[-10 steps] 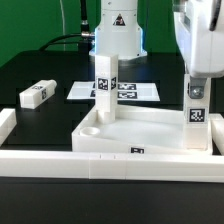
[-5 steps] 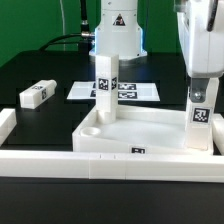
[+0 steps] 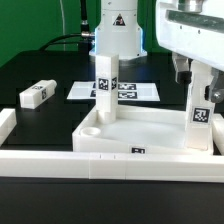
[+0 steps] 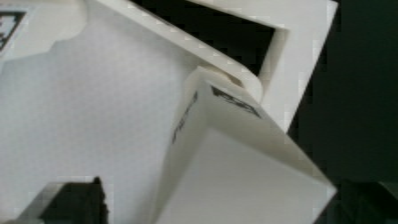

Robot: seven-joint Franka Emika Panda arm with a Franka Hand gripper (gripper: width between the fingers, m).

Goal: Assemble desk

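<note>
The white desk tabletop (image 3: 150, 128) lies as a shallow tray in the middle of the table. One leg (image 3: 105, 85) stands upright in its rear corner on the exterior view's left. A second leg (image 3: 197, 120) stands upright in the corner on the exterior view's right. My gripper (image 3: 197, 84) hangs over this second leg, its fingers spread either side of the leg's top, open and off it. In the wrist view the same leg (image 4: 231, 160) rises between my gripper's (image 4: 217, 205) dark fingertips, with the tabletop (image 4: 80, 110) below. A third leg (image 3: 35, 95) lies loose on the exterior view's left.
The marker board (image 3: 132, 92) lies flat behind the tabletop. A long white border rail (image 3: 100, 163) runs along the front, and another piece of rail (image 3: 5, 124) sits at the exterior view's left edge. The robot's base (image 3: 118, 35) stands at the back.
My gripper has opened and let go of the leg on the exterior view's right. That leg stays upright in its corner.
</note>
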